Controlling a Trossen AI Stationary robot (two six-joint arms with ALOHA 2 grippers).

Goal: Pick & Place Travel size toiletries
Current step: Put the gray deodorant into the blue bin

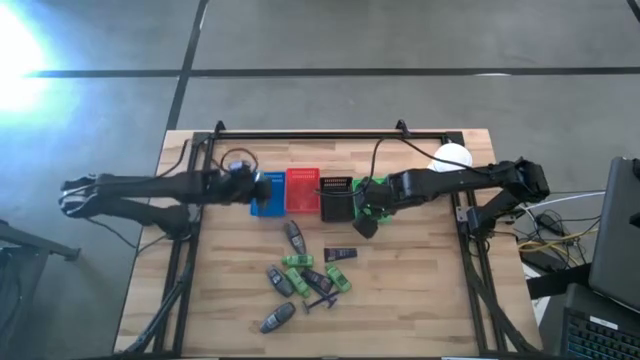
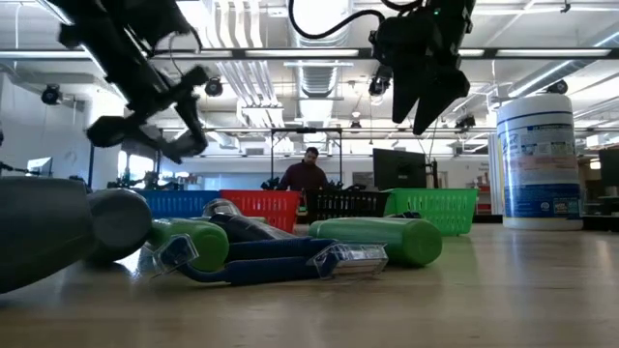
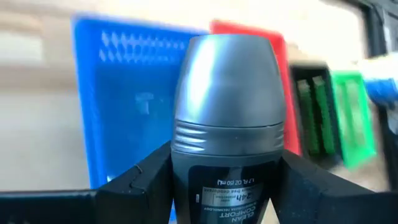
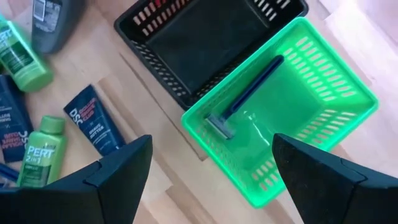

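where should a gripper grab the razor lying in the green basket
Judging by the right wrist view, take the razor by the middle of its slim dark handle, coming straight down. It lies flat and diagonal on the green basket floor, close to the wall by the black basket, so the fingers should close across the handle, not the wide head.

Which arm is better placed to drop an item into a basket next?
The left. Its claw is shut on a grey roll-on deodorant right by the blue basket. The right claw is open and empty above the green basket, which already holds a razor.
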